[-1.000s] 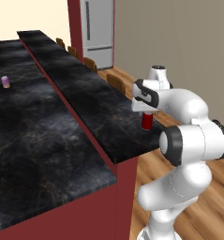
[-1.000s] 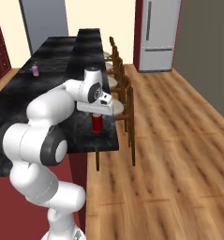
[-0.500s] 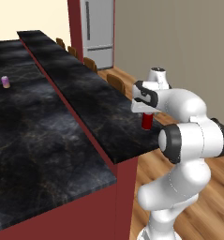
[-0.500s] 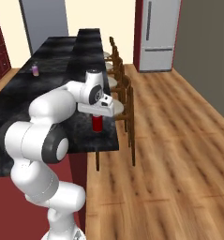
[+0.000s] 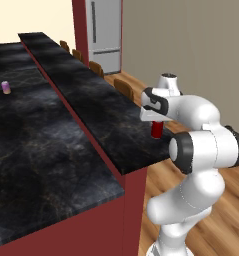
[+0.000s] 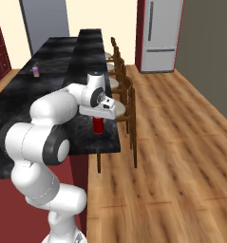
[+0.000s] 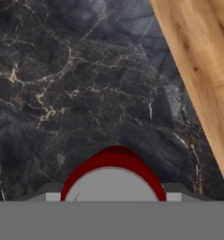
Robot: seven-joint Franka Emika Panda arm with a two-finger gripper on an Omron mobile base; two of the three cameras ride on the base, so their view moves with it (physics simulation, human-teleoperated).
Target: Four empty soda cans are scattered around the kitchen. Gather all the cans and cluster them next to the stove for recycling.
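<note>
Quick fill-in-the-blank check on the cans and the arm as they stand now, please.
1. The can under the gripper is ____ in colour.
2. It stands on the black marbled ____, near the edge.
3. The far purple can stands ____ on the counter.
4. Past the bar's end stands a steel ____.

Missing words: red; bar top; upright; fridge

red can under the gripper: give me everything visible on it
The red can is a small cylinder, red-walled with a flat silver-grey top, as the hand view shows from above. It stands upright on the black marbled bar counter, near the edge facing the wooden floor. The gripper sits directly over it, its fingers down either side of the can's upper part and closed against it. No dents or markings can be made out.
</note>
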